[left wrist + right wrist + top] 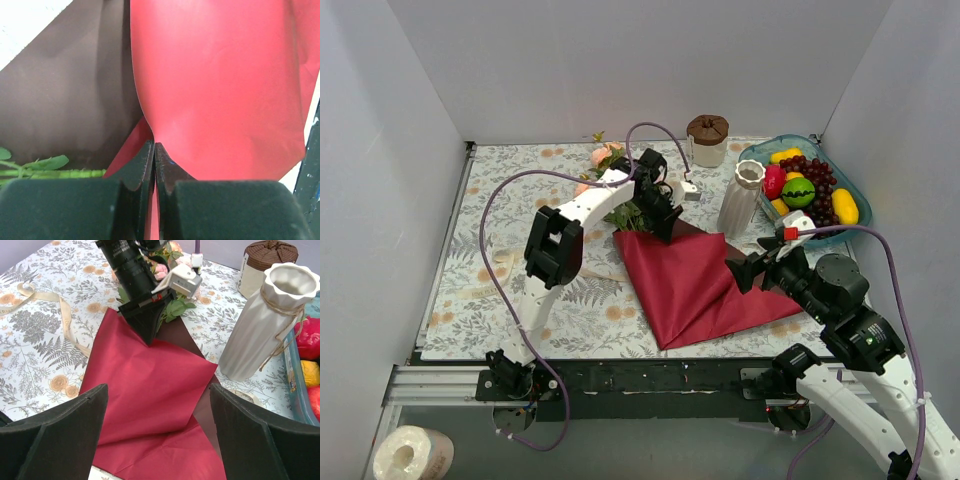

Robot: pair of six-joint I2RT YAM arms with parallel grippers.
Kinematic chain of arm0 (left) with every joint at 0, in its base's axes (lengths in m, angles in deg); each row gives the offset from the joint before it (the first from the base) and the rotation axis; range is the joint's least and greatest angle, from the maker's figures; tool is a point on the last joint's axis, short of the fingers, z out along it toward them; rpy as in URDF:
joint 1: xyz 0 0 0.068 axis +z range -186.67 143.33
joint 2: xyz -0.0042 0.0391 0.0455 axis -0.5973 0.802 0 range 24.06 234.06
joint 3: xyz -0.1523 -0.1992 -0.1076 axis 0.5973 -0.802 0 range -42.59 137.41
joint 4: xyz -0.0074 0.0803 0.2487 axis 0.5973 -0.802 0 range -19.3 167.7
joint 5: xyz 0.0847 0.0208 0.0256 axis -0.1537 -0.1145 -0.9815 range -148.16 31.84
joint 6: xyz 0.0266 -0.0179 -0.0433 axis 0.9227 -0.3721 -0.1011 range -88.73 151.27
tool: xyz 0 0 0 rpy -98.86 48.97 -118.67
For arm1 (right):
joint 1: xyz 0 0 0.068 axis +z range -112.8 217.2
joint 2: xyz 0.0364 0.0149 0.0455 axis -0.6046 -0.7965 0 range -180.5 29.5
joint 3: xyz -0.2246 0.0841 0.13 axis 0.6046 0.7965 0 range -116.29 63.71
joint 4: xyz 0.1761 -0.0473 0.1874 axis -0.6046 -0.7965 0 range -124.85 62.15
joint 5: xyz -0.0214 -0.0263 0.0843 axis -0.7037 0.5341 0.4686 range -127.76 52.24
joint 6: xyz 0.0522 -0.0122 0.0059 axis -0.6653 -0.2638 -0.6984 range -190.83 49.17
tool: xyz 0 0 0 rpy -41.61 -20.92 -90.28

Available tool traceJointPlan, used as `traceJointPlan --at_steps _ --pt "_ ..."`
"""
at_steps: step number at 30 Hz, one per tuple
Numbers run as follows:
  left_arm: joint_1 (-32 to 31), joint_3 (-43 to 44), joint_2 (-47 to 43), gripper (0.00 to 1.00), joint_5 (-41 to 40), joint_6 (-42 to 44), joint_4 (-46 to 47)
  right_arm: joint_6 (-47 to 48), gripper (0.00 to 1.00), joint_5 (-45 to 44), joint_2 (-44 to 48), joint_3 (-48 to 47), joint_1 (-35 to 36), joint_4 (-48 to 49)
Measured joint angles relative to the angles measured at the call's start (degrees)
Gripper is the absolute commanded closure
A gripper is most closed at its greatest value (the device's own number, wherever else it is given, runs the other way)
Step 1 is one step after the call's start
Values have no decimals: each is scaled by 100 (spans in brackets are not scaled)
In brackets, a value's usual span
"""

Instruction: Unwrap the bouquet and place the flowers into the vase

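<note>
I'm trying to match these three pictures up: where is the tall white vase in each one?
Top view: the white vase stands right of centre, beside the fruit tray.
Left wrist view: not in it.
Right wrist view: vase upper right, upright.
Shared landmark: the red paper, in all three.

Top camera looking down from behind the arms, left wrist peering close past its jaws, right wrist viewing farther ahead, all sharing the maroon paper (690, 285)
</note>
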Motion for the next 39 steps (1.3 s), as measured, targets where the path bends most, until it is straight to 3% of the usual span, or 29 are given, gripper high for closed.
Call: traceJointPlan --at_steps 10,17,20,26,32,34,36,38,39 --pt "149 -184 -1274 100 129 144 -275 -52 11 46 -225 -13 -2 52" --pt "1126 -1606 -2876 100 302 413 -387 -85 10 129 -396 -105 0 179" --pt "1709 -2479 -3451 95 293 612 -450 -107 9 177 -457 -111 0 280" --pt "2404 -4170 -4179 73 214 931 -356 -129 8 249 -564 -111 -2 409" --pt "3167 -5075 -4671 67 151 901 -59 -149 7 350 -599 -109 0 413" --pt "3399 -5193 -4828 59 146 828 118 -162 6 352 -597 -90 0 431" --pt "3556 -5412 -5064 37 125 737 376 -175 6 352 -597 -31 0 452" --pt "3668 -5729 -5364 2 59 640 581 -190 5 350 -597 35 0 459" --pt "3720 -5908 -5519 2 7 592 697 -195 5 350 -590 76 0 459"
